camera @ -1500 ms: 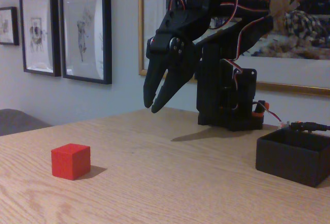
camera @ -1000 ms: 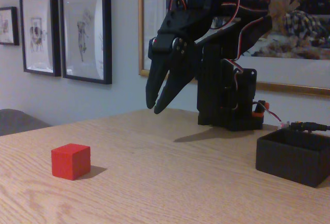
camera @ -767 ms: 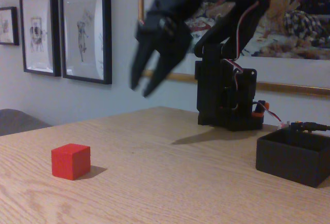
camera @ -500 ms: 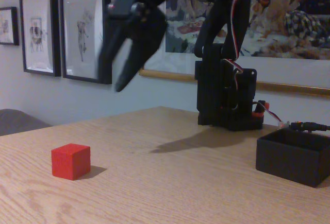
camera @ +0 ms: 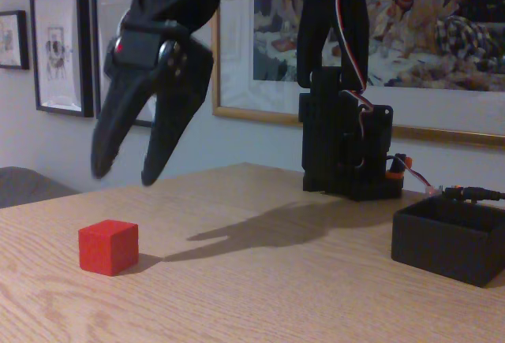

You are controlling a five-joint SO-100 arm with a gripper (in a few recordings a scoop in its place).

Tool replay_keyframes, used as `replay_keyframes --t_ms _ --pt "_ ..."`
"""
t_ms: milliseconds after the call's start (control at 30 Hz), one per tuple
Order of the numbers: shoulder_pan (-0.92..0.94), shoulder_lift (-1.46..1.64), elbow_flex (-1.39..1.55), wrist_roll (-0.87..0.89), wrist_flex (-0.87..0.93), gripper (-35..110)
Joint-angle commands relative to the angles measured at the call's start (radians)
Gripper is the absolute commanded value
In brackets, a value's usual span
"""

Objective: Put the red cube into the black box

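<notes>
— Fixed view first: where is the small bright-red matte plastic cube point(camera: 108, 247)?

— On the light wooden table point(camera: 260, 296), at the near left, resting flat with a short shadow on its right side. Nothing touches it.

— And the black two-finger gripper point(camera: 125, 176)?

— It hangs in the air above the cube and a little farther back, fingers pointing down toward the tabletop. The two fingers are spread with a clear gap between them, and nothing sits in that gap. The tips are well clear of the cube's top face.

— Where is the low matte black rectangular box point(camera: 450, 240)?

— Near the right edge of the table, well apart from the cube. Its open top faces up, though the inside cannot be seen from this low angle.

— What lies between them?

— Bare wood, crossed by the arm's dark shadow point(camera: 276, 229), which stretches from the black robot base point(camera: 346, 150) toward the cube. The base stands at the far side of the table, just left of and behind the box, with a small orange-red part point(camera: 397, 166) on its right side.

— And behind it all?

— A pale wall with black-framed pictures point(camera: 59, 51) on the left and a gold-framed painting point(camera: 426, 43) on the right.
</notes>
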Motion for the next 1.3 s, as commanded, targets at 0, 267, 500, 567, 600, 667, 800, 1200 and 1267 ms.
replay_keyframes --t_ms 0,267,500,567,600,667,800,1200,1267 --pt "0.034 -0.021 -0.083 0.025 0.017 27" --pt "0.049 -0.152 -0.212 0.038 0.074 32" --pt "0.037 -0.212 -0.252 0.048 0.083 32" --pt "0.035 -0.219 -0.25 0.049 0.078 32" --pt "0.034 -0.224 -0.25 0.051 0.077 32" --pt "0.034 -0.238 -0.256 0.052 0.077 31" --pt "0.032 -0.267 -0.265 0.052 0.075 30" --pt "0.037 -0.305 -0.282 0.066 0.061 28" --pt "0.037 -0.313 -0.285 0.067 0.061 27"
